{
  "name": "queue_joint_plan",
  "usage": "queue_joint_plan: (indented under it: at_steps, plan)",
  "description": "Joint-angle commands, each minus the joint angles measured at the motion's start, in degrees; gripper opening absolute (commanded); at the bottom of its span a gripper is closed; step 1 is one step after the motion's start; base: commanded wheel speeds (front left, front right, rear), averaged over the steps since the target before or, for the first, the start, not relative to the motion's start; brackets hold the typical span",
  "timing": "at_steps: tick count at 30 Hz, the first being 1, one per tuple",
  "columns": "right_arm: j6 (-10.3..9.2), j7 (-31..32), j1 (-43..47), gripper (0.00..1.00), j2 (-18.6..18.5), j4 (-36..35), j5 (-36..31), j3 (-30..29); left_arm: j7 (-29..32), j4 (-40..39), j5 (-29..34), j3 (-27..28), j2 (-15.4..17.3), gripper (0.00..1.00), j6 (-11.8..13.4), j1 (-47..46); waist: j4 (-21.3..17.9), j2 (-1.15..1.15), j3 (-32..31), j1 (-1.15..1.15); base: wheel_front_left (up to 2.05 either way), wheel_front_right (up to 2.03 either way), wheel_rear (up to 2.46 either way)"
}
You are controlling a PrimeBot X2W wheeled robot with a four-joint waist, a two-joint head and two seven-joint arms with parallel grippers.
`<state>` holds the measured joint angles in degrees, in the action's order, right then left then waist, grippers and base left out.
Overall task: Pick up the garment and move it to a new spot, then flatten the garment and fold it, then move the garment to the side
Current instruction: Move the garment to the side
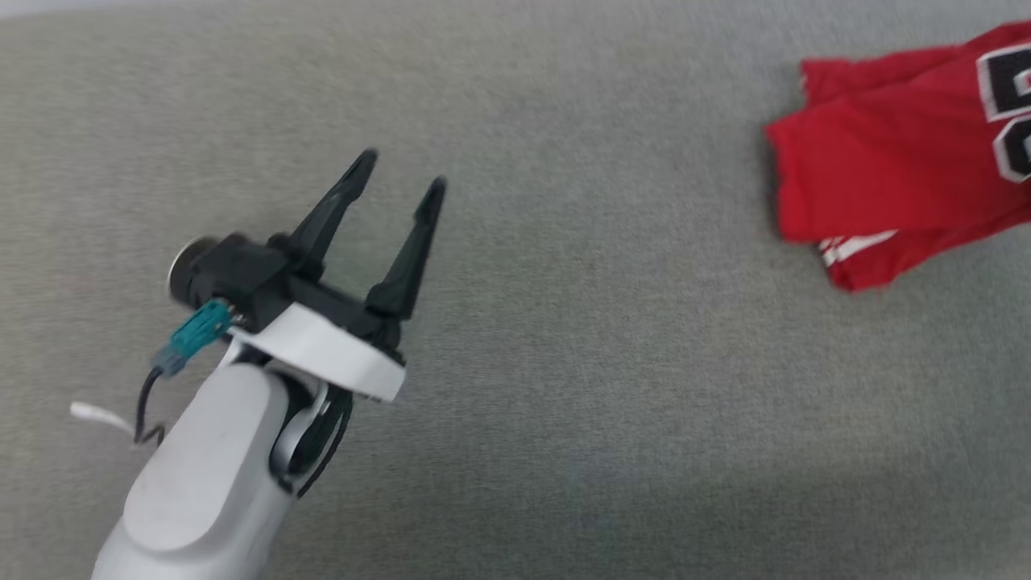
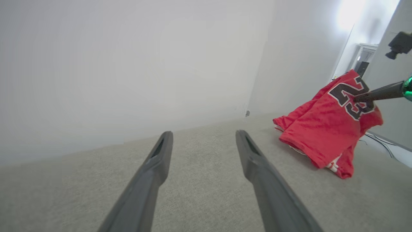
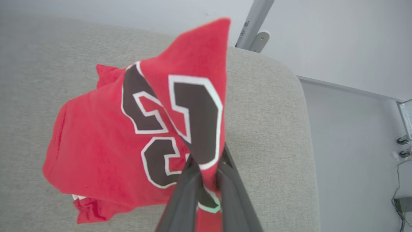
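The garment (image 1: 894, 177) is a red jersey with dark white-outlined numbers, bunched at the far right of the grey fabric surface (image 1: 564, 338). My right gripper (image 3: 206, 175) is shut on a fold of the garment (image 3: 128, 138) at the lettering and lifts that part, while the lower part rests on the surface. From the left wrist view the garment (image 2: 325, 129) hangs from the right gripper (image 2: 362, 98) at the right. My left gripper (image 1: 400, 173) hovers open at the left, far from the cloth, with nothing between its fingers (image 2: 161, 151).
The grey surface has a rounded edge (image 3: 302, 106) on the right, with pale floor beyond it. A white wall (image 2: 128, 64) stands behind the surface. Cables (image 3: 400, 193) lie on the floor at the far right. A metal post (image 3: 254, 22) rises behind the edge.
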<state>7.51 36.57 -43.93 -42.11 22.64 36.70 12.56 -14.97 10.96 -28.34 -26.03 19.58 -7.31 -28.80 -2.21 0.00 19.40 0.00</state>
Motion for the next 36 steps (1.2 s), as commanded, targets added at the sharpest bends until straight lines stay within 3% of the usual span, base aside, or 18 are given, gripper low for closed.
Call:
queue_joint_plan:
  at_steps: [1, 15, 31, 33, 35, 36]
  plan:
    - [-0.04, -1.7, -1.25, 0.0, -0.49, 1.09, -0.71, -0.46, -0.27, -0.25, -0.01, -0.9, 0.01, 1.0, -0.18, -1.72, -1.91, 0.0, 2.25, 0.0, 0.0, 0.0, 0.0]
    - [-0.04, -16.05, -9.51, 0.0, -3.97, 15.21, -10.39, -2.23, -0.27, 0.04, -0.14, -9.86, -0.22, 1.0, -0.18, -11.35, -4.54, 0.0, 8.21, 0.0, 0.0, 0.0, 0.0]
    - [-0.04, -24.92, -17.68, 0.0, 0.21, 33.71, -27.44, -9.69, -0.27, -0.55, -1.11, -11.93, -0.12, 1.0, -0.18, -13.82, -1.52, 0.0, 10.52, 0.0, 0.0, 0.0, 0.0]
    - [-0.04, -25.76, -18.13, 0.21, 0.64, 35.31, -28.79, -10.69, -0.27, -0.66, -1.13, -11.75, -0.07, 1.0, -0.18, -13.7, -1.19, 0.0, 10.54, 0.0, 0.0, 0.0, 0.0]
    - [-0.04, -26.34, -18.42, 0.25, 0.77, 35.96, -29.54, -11.35, -0.27, -0.69, -1.17, -11.6, -0.05, 1.0, -0.18, -13.53, -1.05, 0.0, 10.53, 0.0, 0.0, 0.0, 0.0]
    - [-0.04, -26.88, -18.7, 0.37, 0.94, 36.54, -30.34, -11.96, -0.27, -0.75, -1.21, -11.5, 0.03, 1.0, -0.18, -13.32, -0.95, 0.0, 10.51, 0.0, 0.0, 0.0, 0.0]
